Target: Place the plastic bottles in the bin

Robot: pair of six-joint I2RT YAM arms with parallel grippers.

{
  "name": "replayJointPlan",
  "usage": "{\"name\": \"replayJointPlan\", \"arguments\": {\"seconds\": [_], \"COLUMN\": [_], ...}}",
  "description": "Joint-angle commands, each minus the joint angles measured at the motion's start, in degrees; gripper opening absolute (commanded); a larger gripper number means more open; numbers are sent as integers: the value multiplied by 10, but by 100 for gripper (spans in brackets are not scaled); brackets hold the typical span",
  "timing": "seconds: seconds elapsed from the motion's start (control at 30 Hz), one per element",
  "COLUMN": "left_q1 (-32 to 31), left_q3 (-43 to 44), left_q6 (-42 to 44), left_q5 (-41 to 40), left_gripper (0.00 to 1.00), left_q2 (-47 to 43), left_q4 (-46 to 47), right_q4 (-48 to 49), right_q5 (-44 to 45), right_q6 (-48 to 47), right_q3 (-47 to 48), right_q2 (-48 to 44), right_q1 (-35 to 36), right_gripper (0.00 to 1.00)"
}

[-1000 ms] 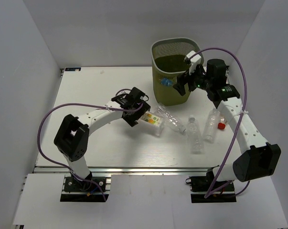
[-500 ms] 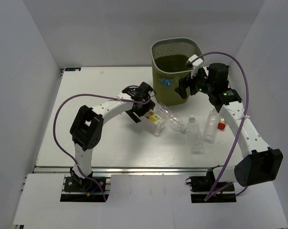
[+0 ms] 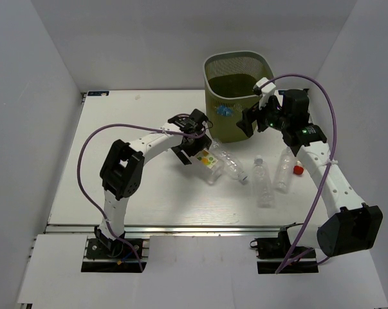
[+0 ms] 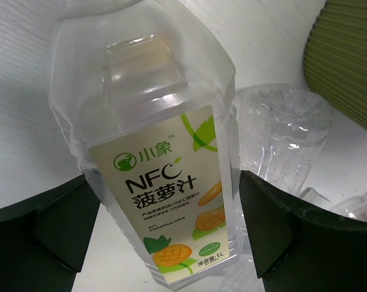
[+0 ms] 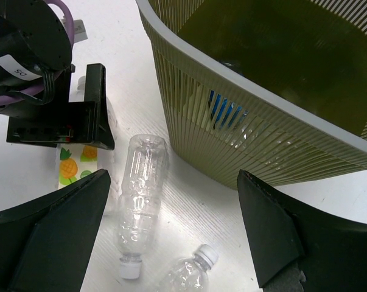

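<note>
The olive-green bin (image 3: pixel 237 71) stands at the back; a blue-labelled bottle (image 3: pixel 224 111) shows through its wall, also in the right wrist view (image 5: pixel 223 109). My left gripper (image 3: pixel 197 147) is open, its fingers (image 4: pixel 280 237) on either side of the lying bottle with the white orange-green label (image 4: pixel 165 201), small gaps on both sides. My right gripper (image 3: pixel 248 122) is open and empty, above the table beside the bin's front wall (image 5: pixel 262 140). A clear white-capped bottle (image 5: pixel 140 194) lies below it.
Three more clear bottles lie right of the labelled one: one touching it (image 3: pixel 227 161), one white-capped (image 3: pixel 263 183), one (image 3: pixel 286 166) with a red cap (image 3: pixel 298 170). The left gripper's body (image 5: pixel 61 115) shows in the right wrist view. White walls enclose the table.
My left gripper has moved right and closer over the labelled bottle. My right gripper has shifted slightly towards the front beside the bin. The bottles on the table have hardly moved.
</note>
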Motion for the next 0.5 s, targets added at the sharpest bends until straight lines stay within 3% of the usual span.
{"name": "replayJointPlan", "arguments": {"seconds": [0.0,0.1,0.2,0.3,0.33,0.43,0.47], "left_q1": [-2,-2,-2,-2,-2,-8,-8], "left_q3": [-42,-57,-72,-72,-72,-79,-84], "left_q6": [38,62,80,98,98,120,136], "left_q5": [26,33,33,33,26,21,21], "left_gripper": [100,100,93,76,64,42,30], "left_q2": [36,42,42,42,42,9,0], "left_q4": [-61,-61,-55,-60,-61,-47,-47], "right_q4": [25,26,26,27,26,25,25], "right_q5": [-12,-17,-18,-19,-18,-19,-19], "right_q6": [8,15,16,18,16,16,16], "right_q3": [-7,-13,-18,-21,-21,-23,-24], "right_q2": [-20,-24,-28,-28,-31,-34,-35], "right_q1": [-3,-6,-4,-5,-5,-5,-5], "right_gripper": [90,90,90,90,90,90,90]}}
